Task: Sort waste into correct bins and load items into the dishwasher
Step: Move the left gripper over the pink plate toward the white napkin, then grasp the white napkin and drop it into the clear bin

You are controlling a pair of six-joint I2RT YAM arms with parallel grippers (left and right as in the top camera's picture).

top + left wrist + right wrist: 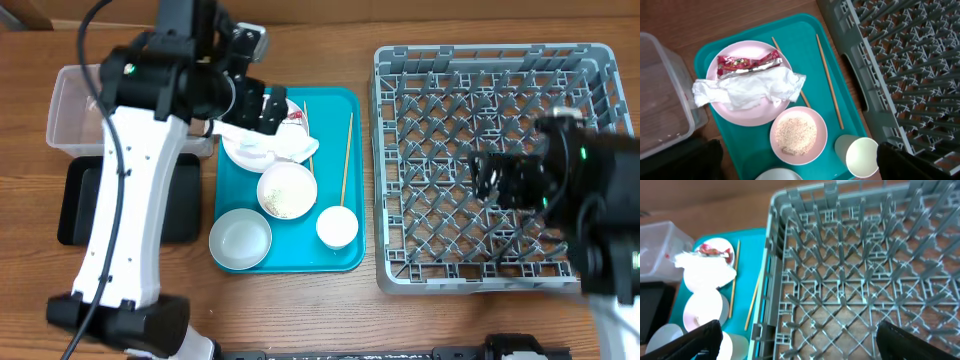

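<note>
On the teal tray [340, 255] lies a pink plate [725, 107] with a crumpled white napkin [752, 87] and a red-and-white wrapper [747, 62]. Below it stand a bowl of rice scraps [797, 134], a pale empty bowl [240, 240] and a small white cup [861, 156]. Two wooden chopsticks [829, 80] lie on the tray. The grey dish rack [495, 165] is empty at the right. My left gripper [799, 170] is open, empty, high above the plate. My right gripper [797, 340] is open, empty, above the rack's middle.
A clear plastic tub [75, 110] stands at the far left, with a shallow black tray [75, 205] in front of it. The left arm's white links cross over both. Bare wooden table lies in front of the tray and rack.
</note>
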